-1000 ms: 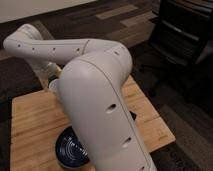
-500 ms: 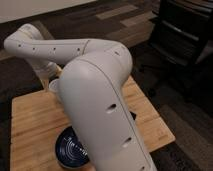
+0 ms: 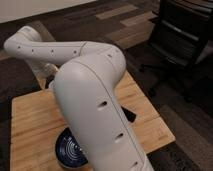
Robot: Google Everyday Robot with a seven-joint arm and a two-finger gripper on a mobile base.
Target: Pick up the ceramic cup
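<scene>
My big white arm (image 3: 95,100) fills the middle of the camera view. It bends up to the left and back down over the far left part of the wooden table (image 3: 35,125). My gripper (image 3: 49,80) is at the end of that bend, high over the far left of the table, and only a dark bit of it shows behind the forearm. No ceramic cup shows; the arm covers the part of the table around the gripper.
A wide dark blue bowl (image 3: 70,150) with white lines sits at the table's front edge, partly behind my arm. A small black object (image 3: 129,115) lies on the table's right side. A black office chair (image 3: 180,40) stands on the carpet at right.
</scene>
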